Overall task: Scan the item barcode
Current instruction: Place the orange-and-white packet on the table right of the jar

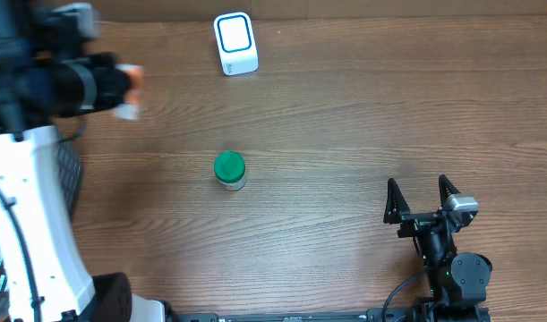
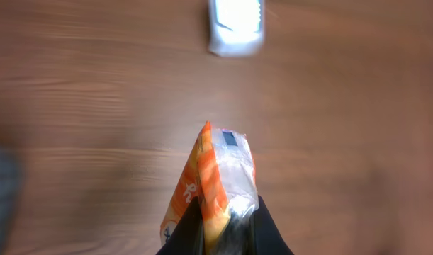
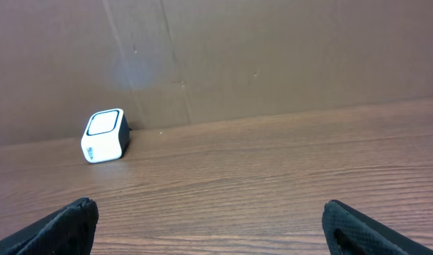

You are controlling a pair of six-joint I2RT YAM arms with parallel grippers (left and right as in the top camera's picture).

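Note:
The item, an orange and clear plastic packet (image 2: 220, 170), is pinched between the fingers of my left gripper (image 2: 227, 212), which is shut on it. A small dark label (image 2: 229, 139) shows near the packet's top end. In the overhead view the left gripper (image 1: 119, 88) holds the packet (image 1: 131, 93) above the table's far left. The white scanner (image 1: 235, 42) with a blue-outlined window stands at the back edge; it is blurred in the left wrist view, where the scanner (image 2: 235, 25) lies beyond the packet. My right gripper (image 1: 423, 199) stands open and empty at the front right.
A small jar with a green lid (image 1: 229, 170) stands mid-table. The right wrist view shows the scanner (image 3: 103, 135) against a brown cardboard wall (image 3: 273, 57) along the table's back. White arm housing (image 1: 27, 224) fills the left edge.

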